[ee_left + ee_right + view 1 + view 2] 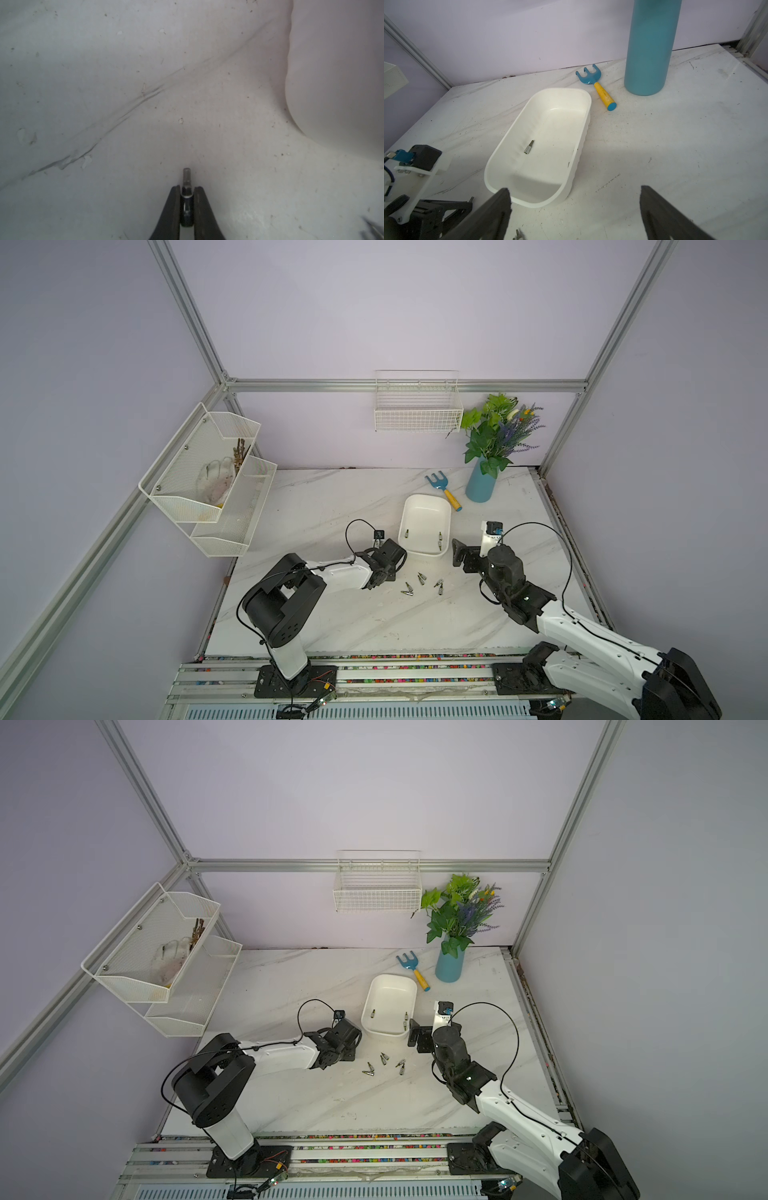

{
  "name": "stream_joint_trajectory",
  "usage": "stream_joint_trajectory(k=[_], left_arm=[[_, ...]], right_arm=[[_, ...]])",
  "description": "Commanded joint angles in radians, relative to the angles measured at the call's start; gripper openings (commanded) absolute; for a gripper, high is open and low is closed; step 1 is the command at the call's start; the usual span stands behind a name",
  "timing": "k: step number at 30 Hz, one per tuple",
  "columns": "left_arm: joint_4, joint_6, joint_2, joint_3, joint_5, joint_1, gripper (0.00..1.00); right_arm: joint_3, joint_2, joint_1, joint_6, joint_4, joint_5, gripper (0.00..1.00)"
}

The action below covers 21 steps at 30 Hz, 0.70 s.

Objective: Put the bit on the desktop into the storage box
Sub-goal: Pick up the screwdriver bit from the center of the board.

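Observation:
My left gripper (186, 188) is shut on a small metal bit (186, 176), whose tip sticks out past the fingertips just above the white marble desktop (124, 62). In both top views the left gripper (380, 577) is low beside the near left corner of the white storage box (424, 506), which has three bits (407, 533) inside. Several loose bits (422, 577) lie on the desktop (332, 506) in front of the box. My right gripper (575, 190) is open and empty over bare desktop, by the box's near right corner (566, 187).
A blue vase of plants (481, 483) stands at the back right, with a blue rake with a yellow handle (442, 489) beside the box's far end. A white wire basket (417, 414) hangs on the back wall and a white mesh rack (208, 477) on the left wall.

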Motion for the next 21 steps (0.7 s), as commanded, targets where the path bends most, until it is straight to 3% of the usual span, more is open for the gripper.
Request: stream_joint_trajectory(k=[1, 14, 21], left_arm=[[-0.037, -0.003, -0.031, -0.024, 0.013, 0.000, 0.14], [-0.077, 0.054, -0.198, 0.038, -0.003, 0.001, 0.14], [-0.010, 0.136, -0.167, 0.158, 0.085, 0.001, 0.13]], right_arm=[[-0.009, 0.001, -0.003, 0.008, 0.024, 0.010, 1.00], [-0.009, 0.006, -0.004, 0.007, 0.027, 0.011, 1.00], [-0.010, 0.007, -0.004, 0.007, 0.028, 0.011, 1.00]])
